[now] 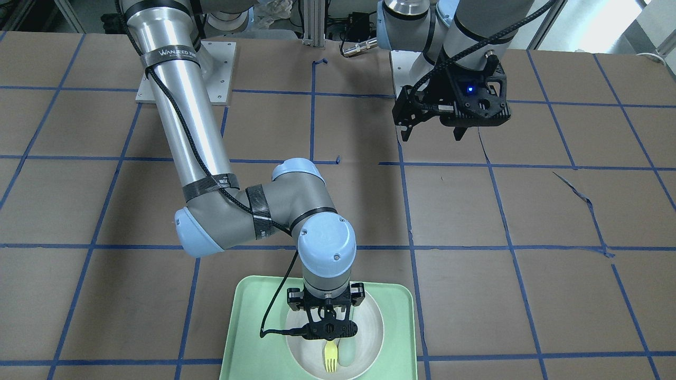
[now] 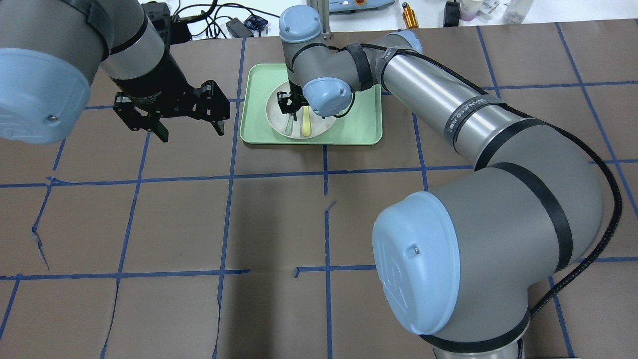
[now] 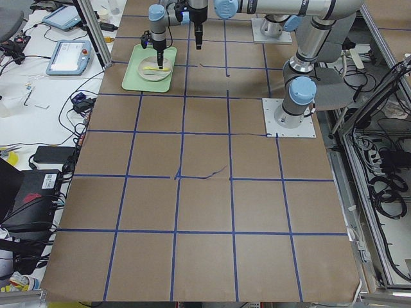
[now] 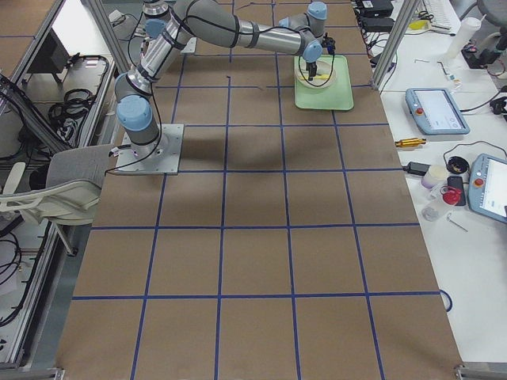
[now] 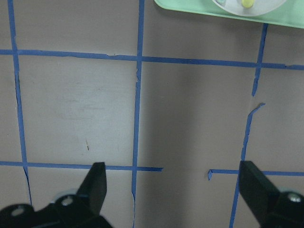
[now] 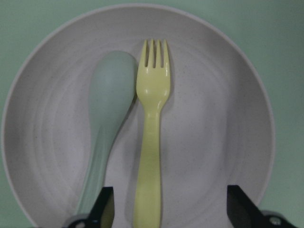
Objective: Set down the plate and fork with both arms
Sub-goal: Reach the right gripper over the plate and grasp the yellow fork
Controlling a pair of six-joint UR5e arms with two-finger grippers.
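Note:
The off-white plate [image 6: 223, 118] lies in a pale green tray [image 1: 248, 327] at the table's far side from the robot. The yellow fork [image 6: 152, 133] lies on the plate beside a grey-green spoon [image 6: 107, 118]. My right gripper [image 6: 171, 211] hangs low over the plate with its jaws open, one finger on each side of the fork's handle, not gripping it. It also shows in the front view [image 1: 328, 331] and in the overhead view [image 2: 289, 107]. My left gripper [image 2: 191, 133] is open and empty, raised over bare table beside the tray.
The table is brown with a grid of blue tape lines [image 2: 229, 184]. The tray's near edge [image 5: 190, 9] shows at the top of the left wrist view. Cables and small devices [image 2: 234, 25] lie past the table's far edge.

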